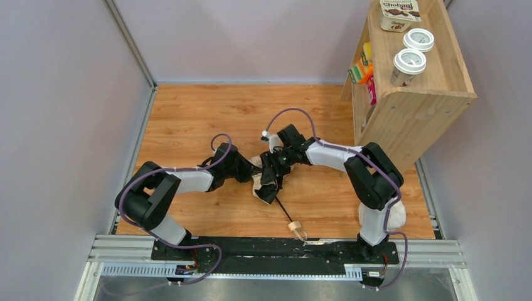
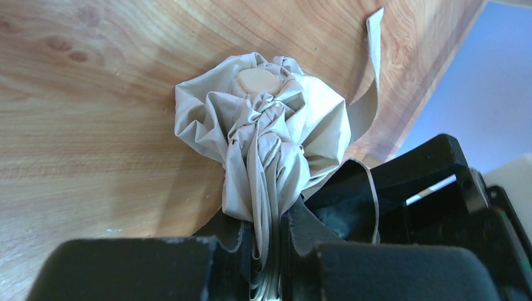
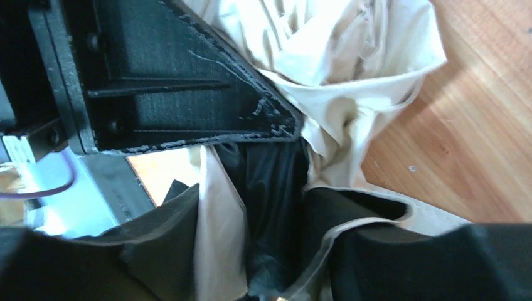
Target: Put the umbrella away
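Note:
The umbrella lies on the wooden table between both arms. Its cream canopy [image 1: 262,187] is bunched, and its thin dark shaft [image 1: 283,212] runs to the wooden knob handle [image 1: 295,226] near the front edge. My left gripper [image 1: 251,169] is shut on a gathered fold of the canopy [image 2: 270,119], with fabric pinched between its fingers [image 2: 241,248]. The strap tab [image 2: 374,44] hangs free. My right gripper [image 1: 271,179] is open around the canopy on the other side. Cream fabric [image 3: 326,56] and the dark lining [image 3: 270,182] fill the space between its fingers [image 3: 157,232].
A wooden shelf unit [image 1: 414,106] stands at the back right, with yogurt cups [image 1: 409,66] and a Chobani pack [image 1: 400,12] on top and coloured items inside. Grey walls close in the table [image 1: 188,113]. A metal rail [image 1: 276,251] runs along the near edge.

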### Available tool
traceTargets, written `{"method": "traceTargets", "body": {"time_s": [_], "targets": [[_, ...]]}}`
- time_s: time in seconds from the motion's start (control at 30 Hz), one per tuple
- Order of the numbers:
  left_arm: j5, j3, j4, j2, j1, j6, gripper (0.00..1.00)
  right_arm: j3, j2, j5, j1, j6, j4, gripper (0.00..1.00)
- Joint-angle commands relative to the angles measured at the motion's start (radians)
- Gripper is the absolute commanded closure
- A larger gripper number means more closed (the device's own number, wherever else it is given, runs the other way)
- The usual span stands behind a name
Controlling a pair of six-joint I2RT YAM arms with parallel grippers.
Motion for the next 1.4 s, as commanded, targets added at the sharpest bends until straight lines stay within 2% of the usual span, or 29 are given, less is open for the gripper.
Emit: {"method": "traceTargets", "body": {"time_s": [0.0, 0.07, 0.1, 0.17, 0.33, 0.37, 0.4, 0.47, 0.5, 0.53, 0.57, 0.6, 0.63, 0.67, 0.7, 0.73, 0.77, 0.97, 1.2, 1.37], "targets": [[-0.019, -0.067, -0.110, 0.068, -0.027, -0.002, 1.00, 0.064, -0.069, 0.341, 0.122, -0.034, -0.095, 0.33], [-0.020, -0.067, -0.109, 0.064, -0.027, -0.006, 1.00, 0.080, -0.081, 0.494, 0.179, -0.029, -0.132, 0.25], [-0.019, -0.067, -0.110, 0.064, -0.027, -0.014, 1.00, 0.090, -0.078, 0.548, 0.214, -0.037, -0.148, 0.24], [-0.008, -0.068, -0.099, 0.064, -0.027, -0.022, 1.00, 0.109, -0.049, 0.749, 0.279, -0.034, -0.170, 0.22], [0.006, -0.065, -0.105, 0.052, -0.027, -0.037, 1.00, 0.152, 0.089, 1.171, 0.399, 0.005, -0.222, 0.22], [0.006, -0.067, -0.112, 0.047, -0.027, -0.037, 1.00, 0.143, 0.101, 1.205, 0.409, 0.008, -0.219, 0.23], [0.003, -0.067, -0.121, 0.036, -0.027, -0.037, 1.00, 0.129, 0.111, 1.214, 0.409, 0.015, -0.210, 0.26], [-0.005, -0.068, -0.133, 0.021, -0.027, -0.034, 1.00, 0.083, 0.114, 1.206, 0.399, 0.011, -0.172, 0.41], [-0.005, -0.072, -0.132, 0.012, -0.027, -0.034, 1.00, 0.066, 0.114, 1.195, 0.393, 0.011, -0.164, 0.50], [-0.003, -0.075, -0.124, 0.002, -0.027, -0.032, 0.99, 0.057, 0.115, 1.182, 0.382, 0.006, -0.155, 0.66], [-0.005, -0.076, -0.119, -0.002, -0.027, -0.025, 0.96, 0.045, 0.117, 1.149, 0.371, -0.004, -0.144, 0.80], [-0.014, -0.078, -0.121, -0.019, -0.027, -0.020, 0.86, 0.029, 0.109, 1.124, 0.363, -0.012, -0.135, 0.92], [-0.023, -0.079, -0.119, -0.028, -0.025, -0.006, 0.80, 0.017, 0.103, 1.080, 0.356, -0.029, -0.115, 1.00], [-0.043, -0.082, -0.121, -0.054, -0.027, 0.009, 0.63, -0.003, 0.088, 1.046, 0.350, -0.043, -0.097, 1.00], [-0.051, -0.084, -0.121, -0.080, -0.025, 0.020, 0.55, -0.018, 0.071, 1.014, 0.339, -0.049, -0.083, 1.00], [-0.065, -0.081, -0.127, -0.091, -0.024, 0.044, 0.31, -0.038, 0.048, 0.951, 0.325, -0.063, -0.060, 1.00], [-0.069, -0.079, -0.135, -0.119, -0.020, 0.055, 0.23, -0.061, 0.019, 0.878, 0.311, -0.073, -0.037, 1.00], [-0.069, -0.055, -0.184, -0.177, -0.008, 0.116, 0.23, -0.136, -0.104, 0.396, 0.163, -0.049, 0.086, 1.00], [-0.097, -0.001, -0.316, -0.182, -0.005, 0.159, 0.22, -0.120, -0.109, -0.087, 0.011, 0.025, 0.158, 1.00], [-0.057, 0.030, -0.296, -0.125, -0.007, 0.155, 0.22, -0.098, -0.075, -0.241, -0.011, 0.072, 0.212, 1.00]]}}
